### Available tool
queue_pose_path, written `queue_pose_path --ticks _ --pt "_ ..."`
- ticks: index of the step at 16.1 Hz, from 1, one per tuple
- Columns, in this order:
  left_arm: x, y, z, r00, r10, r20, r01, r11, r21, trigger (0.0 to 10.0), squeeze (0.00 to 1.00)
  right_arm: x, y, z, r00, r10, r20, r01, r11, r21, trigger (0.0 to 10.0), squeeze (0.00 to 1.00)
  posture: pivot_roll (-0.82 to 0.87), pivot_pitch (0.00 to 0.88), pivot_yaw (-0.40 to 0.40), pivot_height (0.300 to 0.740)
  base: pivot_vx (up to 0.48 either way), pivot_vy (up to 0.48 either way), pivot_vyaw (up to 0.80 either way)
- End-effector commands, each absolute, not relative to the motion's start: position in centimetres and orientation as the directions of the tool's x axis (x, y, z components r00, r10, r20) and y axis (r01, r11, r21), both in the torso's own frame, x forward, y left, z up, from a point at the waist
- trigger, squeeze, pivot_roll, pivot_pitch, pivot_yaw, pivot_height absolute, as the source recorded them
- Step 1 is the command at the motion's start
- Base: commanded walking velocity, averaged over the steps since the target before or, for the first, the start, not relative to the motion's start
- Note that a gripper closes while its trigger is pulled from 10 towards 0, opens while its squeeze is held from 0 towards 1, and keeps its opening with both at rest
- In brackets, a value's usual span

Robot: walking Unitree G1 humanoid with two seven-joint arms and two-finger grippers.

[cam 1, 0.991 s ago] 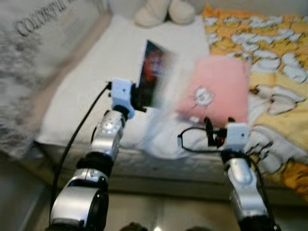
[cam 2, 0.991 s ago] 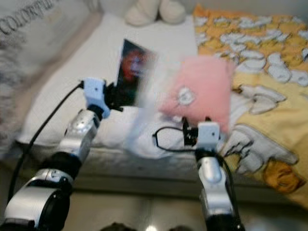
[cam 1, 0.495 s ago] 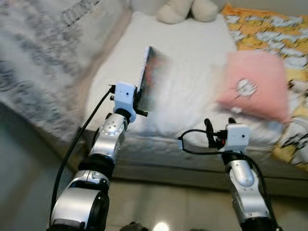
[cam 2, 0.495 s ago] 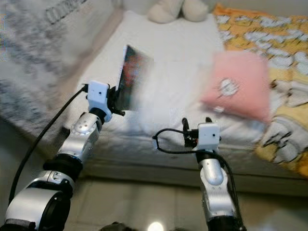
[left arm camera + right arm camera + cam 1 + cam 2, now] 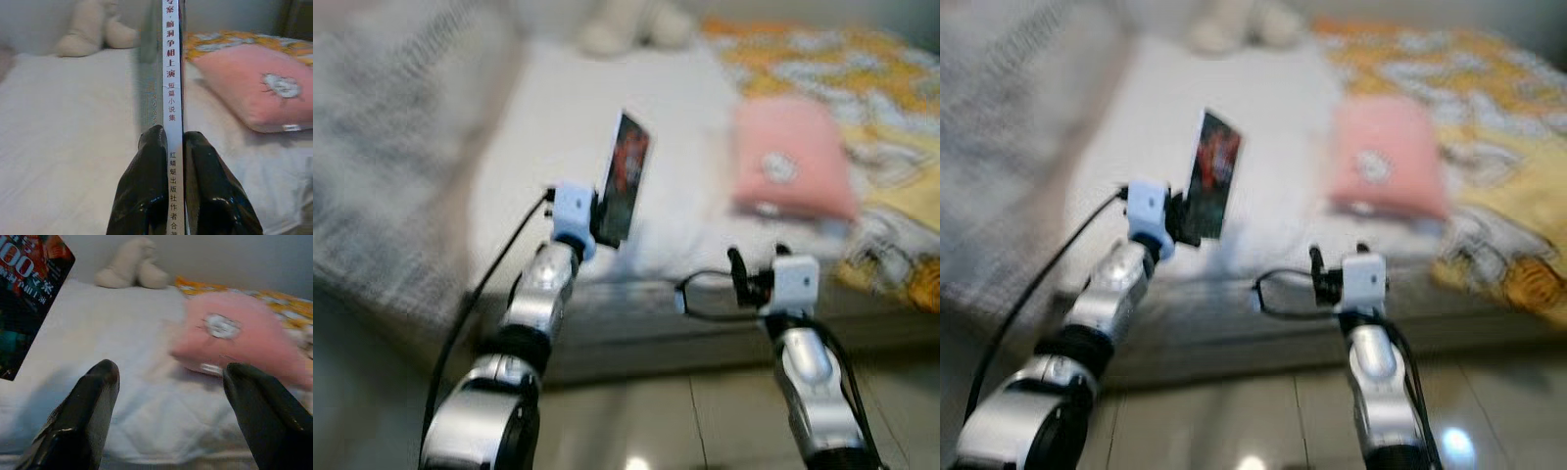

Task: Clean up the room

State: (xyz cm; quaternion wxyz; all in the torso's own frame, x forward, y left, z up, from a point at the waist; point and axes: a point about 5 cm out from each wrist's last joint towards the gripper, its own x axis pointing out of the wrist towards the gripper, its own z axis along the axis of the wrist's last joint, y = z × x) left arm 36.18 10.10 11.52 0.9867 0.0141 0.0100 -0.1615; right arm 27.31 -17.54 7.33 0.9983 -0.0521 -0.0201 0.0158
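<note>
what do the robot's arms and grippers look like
Both arms are shiny silver with rounded segments and black joints. Each wrist carries a white boxy block, and a loose black cable loops along each arm. The left gripper and right gripper each have two long, glossy black fingers that taper to rounded tips. No markings can be made out.

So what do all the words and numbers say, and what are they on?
"专案,脑洞争相上演 短篇小说集" on the book's spine, held in the left claw.
"红蜻蜓出版社作者合著" lower on the spine, last part cut off.
"00" in big white digits on the book's cover, from the right wrist view; the smaller words there are too blurred.
</note>
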Motion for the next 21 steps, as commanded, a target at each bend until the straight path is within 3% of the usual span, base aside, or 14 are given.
queue_pose_path --ticks 1,10,14,18,20,21 --pt "36.5 9.4 12.8 0.938 -0.346 0.027 0.345 0.938 0.040 10.0 0.00 27.5 -17.8 7.7 0.998 0.028 0.050 -0.022 0.994 -0.109 10.0 0.00 -0.07 0.000 0.051 0.740 0.480 0.000 0.00" --pt "36.7 8.5 13.1 0.943 -0.333 0.019 0.333 0.943 -0.022 10.0 0.00 26.4 -17.7 7.2 0.999 0.039 0.027 -0.036 0.993 -0.109 10.0 0.00 -0.08 0.000 0.043 0.740 0.480 0.000 0.00" --pt "38.0 3.4 14.8 0.899 -0.432 -0.076 0.381 0.855 -0.352 10.0 0.00 24.6 -17.2 7.2 0.993 0.116 -0.009 -0.116 0.983 -0.142 10.0 0.00 -0.11 0.000 -0.022 0.740 0.120 0.000 0.00" --pt "37.1 -2.6 16.6 0.775 -0.622 -0.108 0.438 0.652 -0.619 10.0 0.00 19.6 -17.1 6.9 0.981 0.157 -0.110 -0.172 0.974 -0.148 10.0 0.00 -0.25 0.127 -0.039 0.740 0.000 0.000 0.00" --pt "36.9 -2.9 16.4 0.764 -0.637 -0.102 0.397 0.589 -0.704 10.0 0.00 16.9 -17.0 7.4 0.980 0.133 -0.144 -0.153 0.979 -0.136 10.0 0.00 -0.31 0.187 -0.047 0.740 0.000 0.000 0.00" --pt "36.9 -1.7 14.9 0.788 -0.595 -0.157 0.311 0.606 -0.732 10.0 0.00 15.3 -16.9 7.6 0.975 0.134 -0.180 -0.159 0.978 -0.134 10.0 0.00 -0.32 0.222 -0.054 0.740 0.000 0.000 0.00"
